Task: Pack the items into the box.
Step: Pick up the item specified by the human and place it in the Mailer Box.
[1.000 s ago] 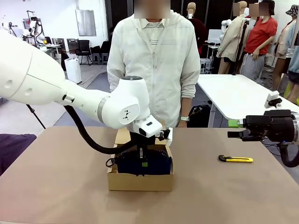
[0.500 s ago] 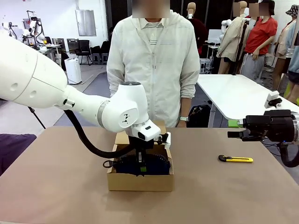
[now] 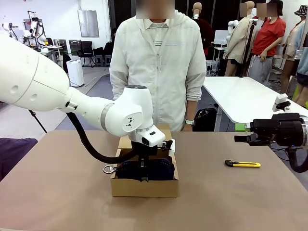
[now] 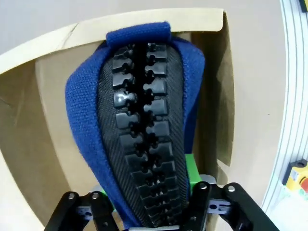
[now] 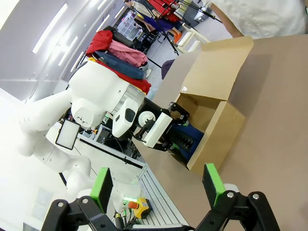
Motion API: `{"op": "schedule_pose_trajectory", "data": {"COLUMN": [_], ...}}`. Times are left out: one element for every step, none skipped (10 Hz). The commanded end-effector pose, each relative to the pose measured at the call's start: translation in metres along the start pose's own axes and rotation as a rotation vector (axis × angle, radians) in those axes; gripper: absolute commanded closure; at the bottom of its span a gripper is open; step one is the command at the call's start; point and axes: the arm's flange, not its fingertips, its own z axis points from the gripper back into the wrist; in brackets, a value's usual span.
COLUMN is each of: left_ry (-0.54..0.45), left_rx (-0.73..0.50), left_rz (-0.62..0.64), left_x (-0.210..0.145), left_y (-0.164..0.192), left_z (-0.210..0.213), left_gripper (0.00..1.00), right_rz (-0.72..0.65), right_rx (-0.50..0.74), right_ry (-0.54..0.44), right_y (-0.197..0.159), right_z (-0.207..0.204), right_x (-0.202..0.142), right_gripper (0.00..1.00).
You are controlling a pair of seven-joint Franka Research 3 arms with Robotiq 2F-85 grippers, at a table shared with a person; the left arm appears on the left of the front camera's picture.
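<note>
Pouch [image 4: 139, 96] being let go by left claw [image 4: 147, 192], inside box [image 4: 48, 120]

Black right end effector [image 5: 157, 180], green pads [image 5: 102, 186], maybe rubber

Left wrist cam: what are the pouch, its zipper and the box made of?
Pouch: blue woven fabric, matte; coarse weave shows at the edges. Zipper: chunky black teeth, slight sheen, likely moulded plastic. Box: plain brown cardboard, matte, folded flaps with raw cut edges.
</note>
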Motion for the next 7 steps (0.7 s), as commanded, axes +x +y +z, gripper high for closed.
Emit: {"op": "schedule_pose_trajectory", "data": {"left_ry": [-0.023, -0.068, -0.107, -0.126, -0.154, -0.199, -0.268], "left_rx": [0.081, 0.155, 0.240, 0.306, 0.328, 0.321, 0.275], "left_rz": [0.049, 0.082, 0.114, 0.156, 0.181, 0.205, 0.256], "left_x": [-0.020, -0.034, -0.048, -0.060, -0.073, -0.097, -0.132], "left_y": [-0.026, -0.039, -0.047, -0.053, -0.058, -0.068, -0.081], "left_z": [0.025, 0.051, 0.074, 0.091, 0.108, 0.133, 0.156], "left_gripper": [0.00, 0.00, 0.00, 0.00, 0.00, 0.00, 0.00], "right_rz": [0.002, 0.002, 0.002, 0.002, 0.002, 0.002, 0.002], "right_rx": [0.000, 0.000, 0.000, 0.000, 0.000, 0.000, 0.000], "right_ry": [-0.018, -0.018, -0.018, -0.018, -0.018, -0.018, -0.018], "right_y": [0.002, 0.002, 0.002, 0.002, 0.002, 0.002, 0.002], "right_z": [-0.001, -0.001, -0.001, -0.001, -0.001, -0.001, -0.001], "right_x": [0.001, 0.001, 0.001, 0.001, 0.001, 0.001, 0.001], "right_gripper": [0.00, 0.00, 0.00, 0.00, 0.00, 0.00, 0.00]}}
